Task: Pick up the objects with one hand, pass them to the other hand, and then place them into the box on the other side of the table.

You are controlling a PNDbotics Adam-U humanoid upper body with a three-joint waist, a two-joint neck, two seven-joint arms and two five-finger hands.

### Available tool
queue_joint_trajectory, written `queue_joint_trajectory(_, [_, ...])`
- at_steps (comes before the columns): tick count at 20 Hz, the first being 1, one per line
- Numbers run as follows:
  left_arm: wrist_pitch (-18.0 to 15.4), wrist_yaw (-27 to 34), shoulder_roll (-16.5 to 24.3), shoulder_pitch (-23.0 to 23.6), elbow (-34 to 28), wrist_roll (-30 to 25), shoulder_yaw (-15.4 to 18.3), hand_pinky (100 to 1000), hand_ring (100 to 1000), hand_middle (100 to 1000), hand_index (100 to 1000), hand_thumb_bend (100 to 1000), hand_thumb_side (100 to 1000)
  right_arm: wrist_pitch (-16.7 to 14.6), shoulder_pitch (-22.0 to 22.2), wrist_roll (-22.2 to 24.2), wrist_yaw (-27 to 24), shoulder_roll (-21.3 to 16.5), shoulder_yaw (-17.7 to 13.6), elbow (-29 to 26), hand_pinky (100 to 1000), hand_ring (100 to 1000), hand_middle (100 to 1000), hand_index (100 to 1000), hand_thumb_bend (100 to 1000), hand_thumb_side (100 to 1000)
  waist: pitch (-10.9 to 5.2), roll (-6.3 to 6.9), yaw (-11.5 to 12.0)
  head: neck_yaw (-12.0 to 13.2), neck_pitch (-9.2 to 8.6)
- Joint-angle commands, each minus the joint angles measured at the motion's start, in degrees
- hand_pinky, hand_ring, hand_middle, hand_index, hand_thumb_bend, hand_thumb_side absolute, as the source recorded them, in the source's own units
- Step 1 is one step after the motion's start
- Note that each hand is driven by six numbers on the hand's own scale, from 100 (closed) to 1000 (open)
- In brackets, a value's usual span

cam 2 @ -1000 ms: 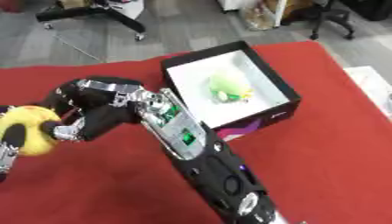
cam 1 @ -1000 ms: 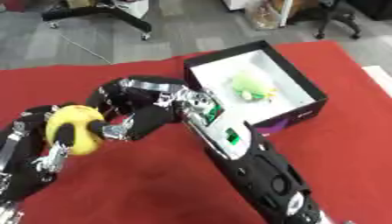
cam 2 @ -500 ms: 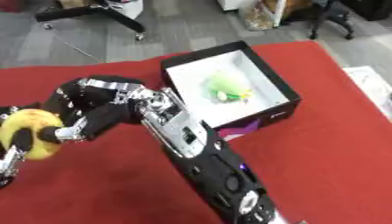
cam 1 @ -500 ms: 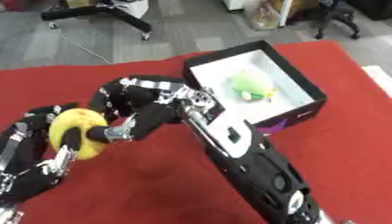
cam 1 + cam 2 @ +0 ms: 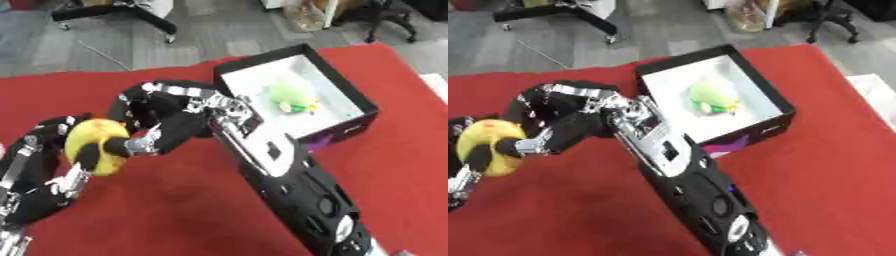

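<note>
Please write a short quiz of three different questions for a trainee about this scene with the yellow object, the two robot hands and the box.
1. True or false: the black box is empty.
2. Which robot hand has its fingers curled around the yellow object? A) left B) right C) both
3. Fill in: the table is covered by a ___ cloth.

Key:
1. False; a green object lies inside.
2. C, both robot hands.
3. Red.

Red table [image 5: 175, 210]; black box [image 5: 350, 90]
</note>
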Motion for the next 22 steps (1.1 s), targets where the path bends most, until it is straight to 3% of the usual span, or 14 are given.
queue_joint_trajectory(1, [-0.28, 0.48, 1.58, -0.14, -1.25, -1.01, 0.84, 1000, 637, 551, 735, 512, 477, -0.09, -1.23, -0.73, -1.04, -0.62, -0.72, -1.49, 758, 660, 525, 453, 268, 100, -1.77, 0.29, -0.04, 0.43, 0.63])
queue_joint_trajectory(8, [-1.7, 0.95, 2.81, 0.92, -1.4, -2.8, 2.08, 1000, 665, 580, 778, 647, 574, -0.36, -1.14, -1.6, -2.28, -1.22, -1.08, -1.74, 758, 659, 521, 447, 272, 100, -2.88, 0.03, -0.56, 0.63, 2.68])
queue_joint_trajectory(15, [-1.58, 1.85, 4.18, 2.23, -1.39, -1.72, 3.58, 1000, 668, 583, 783, 650, 578, -1.1, -1.22, -2.34, -2.37, -1.84, -1.34, -1.83, 757, 661, 520, 448, 278, 100, -3.7, -0.17, -1.27, 0.81, 3.61])
queue_joint_trajectory(22, [-0.31, 3.04, 7.7, 5.96, -1.58, 1.55, 6.7, 1000, 667, 581, 785, 612, 543, -5.24, -1.53, -4.23, -0.48, -7.33, -1.84, 0.0, 757, 662, 519, 455, 308, 100, -5.0, -0.66, -3.18, 1.34, 6.41])
